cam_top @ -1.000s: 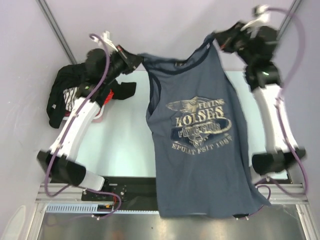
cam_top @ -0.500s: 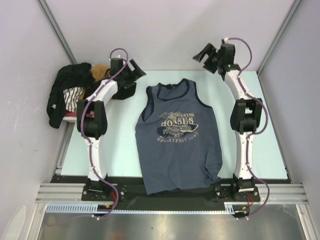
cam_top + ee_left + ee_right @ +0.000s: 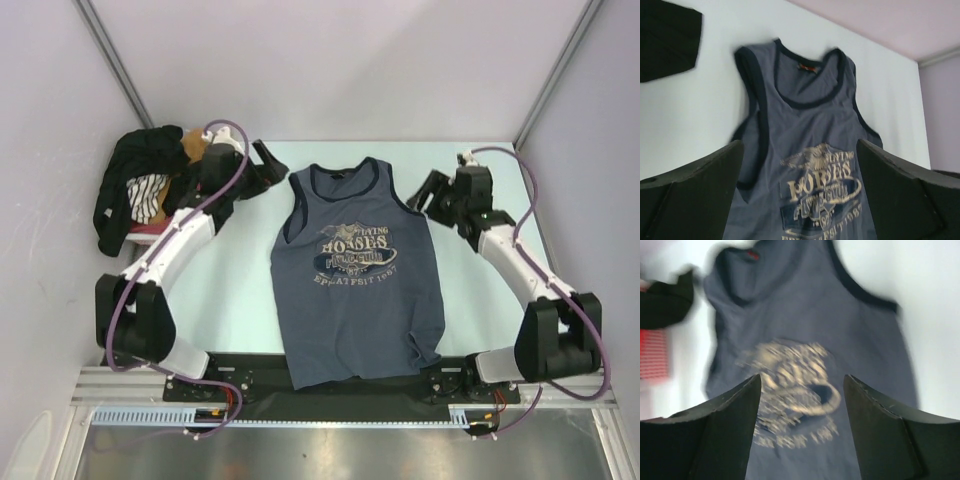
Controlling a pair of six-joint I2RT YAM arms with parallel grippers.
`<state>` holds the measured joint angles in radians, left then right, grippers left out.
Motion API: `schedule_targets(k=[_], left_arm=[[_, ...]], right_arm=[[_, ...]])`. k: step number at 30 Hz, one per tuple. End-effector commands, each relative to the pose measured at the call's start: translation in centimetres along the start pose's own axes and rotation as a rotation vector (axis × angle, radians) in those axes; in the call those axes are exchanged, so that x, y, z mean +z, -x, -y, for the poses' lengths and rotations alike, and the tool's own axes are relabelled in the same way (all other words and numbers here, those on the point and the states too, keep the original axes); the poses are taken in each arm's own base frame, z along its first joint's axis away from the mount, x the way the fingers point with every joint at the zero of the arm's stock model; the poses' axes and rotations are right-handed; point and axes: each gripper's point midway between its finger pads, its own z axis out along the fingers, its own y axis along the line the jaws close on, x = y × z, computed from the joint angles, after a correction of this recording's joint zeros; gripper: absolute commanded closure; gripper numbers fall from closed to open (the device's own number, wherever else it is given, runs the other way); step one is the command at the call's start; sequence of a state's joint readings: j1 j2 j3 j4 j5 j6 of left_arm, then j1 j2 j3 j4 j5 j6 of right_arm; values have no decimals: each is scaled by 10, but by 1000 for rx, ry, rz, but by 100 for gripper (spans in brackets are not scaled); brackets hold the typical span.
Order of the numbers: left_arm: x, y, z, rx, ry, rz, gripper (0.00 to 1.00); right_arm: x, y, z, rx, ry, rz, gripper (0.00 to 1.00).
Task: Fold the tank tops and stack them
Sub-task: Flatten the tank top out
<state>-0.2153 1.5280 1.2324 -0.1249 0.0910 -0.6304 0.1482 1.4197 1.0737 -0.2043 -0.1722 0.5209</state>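
Left gripper: jaws spread wide, nothing between them, hanging just off the left shoulder strap of the blue-grey tank top. Right gripper: jaws apart, empty, just beside the right armhole.

- Tank top lies flat, face up, mid-table between the two arms, neck to the far side.
- Pale chest print: top line reads roughly "FLYING", large line "HORSES", bottom line ends "1987". The dark banner between them reads roughly "FLYING CLUB".
- Small red neck label, writing too small to read.
- Hem runs past the pale table onto the dark strip at the near edge; lower right corner is rumpled.
- Right wrist view is smeared, so the print there is only a blur.
- Heap of clothes at the far left corner: black cloth, a black-and-white striped patch, red underneath. Individual garments cannot be told apart.
- Lilac-grey walls on three sides, with slanted metal posts.
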Motion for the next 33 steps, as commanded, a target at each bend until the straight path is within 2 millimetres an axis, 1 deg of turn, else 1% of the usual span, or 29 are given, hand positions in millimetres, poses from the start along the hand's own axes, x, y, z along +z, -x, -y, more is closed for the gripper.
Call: schedule_targets(k=[1,2,4,5,6,7,8,9,10,11,12,13,14,15,16,17,18,19,20,23,24,26,27,28,29,30,31,32,33], left_arm=[[0,-26,1,79,-29,-28,0],[10,-37,1,90,-41,-61,0],[18,-56,17,140,-94,-133,0],[31,-59,23,167,-91,-154,0],[36,-67,33,218,-97,-174,0],[42,-77,27,236,-64,-215,0],[57,-78,27,248,-38,-224,0],[66,-83,23,250,-17,-243,0],[72,-87,18,246,4,-265,0],[80,-80,21,252,10,-244,0],[96,-93,7,258,44,-275,0],[102,-96,3,261,65,-289,0],[112,-85,7,266,75,-267,0],[124,-100,-7,272,116,-311,0],[133,-91,-2,275,118,-289,0],[139,-92,-3,277,123,-295,0],[144,-90,-13,286,169,-289,0],[153,-100,-26,284,203,-310,0],[157,-91,-24,278,205,-290,0],[167,-89,-46,229,242,-289,0],[170,-88,-46,210,218,-286,3],[175,-88,-57,167,202,-294,7],[179,-89,-56,157,178,-296,12],[182,-87,-55,150,167,-292,14],[186,-90,-58,142,169,-299,14],[188,-92,-61,137,181,-306,14],[191,-86,-58,135,183,-290,14],[195,-93,-63,129,191,-302,14],[199,-93,-62,125,187,-301,16]], right_arm=[[-13,-38,67,-21,-262,-40,30],[-17,-44,72,16,-290,-47,31],[-31,-66,86,43,-351,-83,30],[-36,-77,83,47,-346,-93,26],[-42,-88,84,57,-352,-99,19],[-58,-100,92,63,-390,-86,1],[-64,-115,87,42,-376,-102,0],[-70,-123,86,69,-378,-96,0],[-84,-129,94,76,-430,-79,0],[-91,-145,102,88,-465,-99,2],[-96,-152,105,135,-496,-98,7],[-107,-162,116,133,-552,-119,8],[-111,-169,120,136,-573,-136,9],[-113,-176,122,144,-591,-146,10],[-118,-184,127,147,-616,-169,11],[-118,-189,128,151,-615,-181,12],[-119,-200,133,153,-626,-207,13],[-119,-206,131,174,-613,-223,14],[-119,-213,131,182,-612,-243,14],[-118,-235,131,204,-595,-293,15],[-119,-243,134,204,-605,-306,16],[-119,-245,133,192,-611,-301,24],[-118,-243,135,186,-621,-289,33],[-117,-243,135,184,-620,-287,38],[-116,-242,135,180,-617,-282,41],[-114,-240,135,178,-618,-275,44],[-112,-238,134,180,-618,-273,45],[-111,-237,135,173,-623,-275,45],[-109,-238,136,172,-630,-280,45]])
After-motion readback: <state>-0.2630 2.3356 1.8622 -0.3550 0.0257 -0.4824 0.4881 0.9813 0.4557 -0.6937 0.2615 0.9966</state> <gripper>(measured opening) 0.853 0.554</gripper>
